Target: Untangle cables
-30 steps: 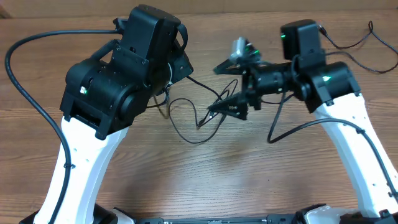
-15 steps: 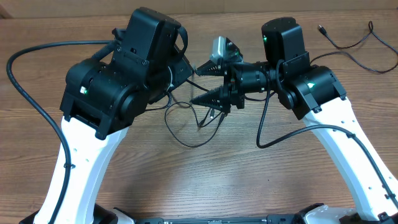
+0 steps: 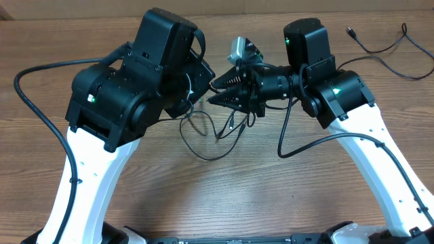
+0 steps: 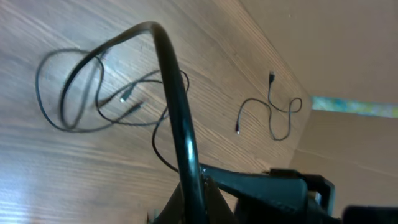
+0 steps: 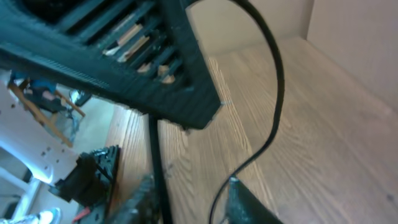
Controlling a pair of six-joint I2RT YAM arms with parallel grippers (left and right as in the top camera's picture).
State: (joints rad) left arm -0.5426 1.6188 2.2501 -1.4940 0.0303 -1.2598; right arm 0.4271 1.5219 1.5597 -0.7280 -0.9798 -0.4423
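The cables [image 3: 218, 132] lie as thin black loops on the wooden table between the two arms; in the left wrist view the same tangle [image 4: 67, 93] shows with two small plug ends. My left gripper [image 4: 191, 186] is shut on one strand, which arcs up from its fingers and down to the loops. In the overhead view its fingers are hidden under the wrist. My right gripper [image 3: 211, 93] points left, close to the left wrist, jaws narrowed but still apart. In the right wrist view, cable strands [image 5: 273, 93] run between the right gripper's [image 5: 189, 186] fingers.
A separate thin cable [image 3: 371, 49] lies at the table's far right corner, also seen in the left wrist view as a curled cord [image 4: 273, 115]. Thick robot cables hang from both arms, one looping out at the left [image 3: 27, 102].
My right gripper has moved left, up to the left wrist, and its jaws have gone from wide open to a narrow gap. The left gripper has stayed shut on its strand.
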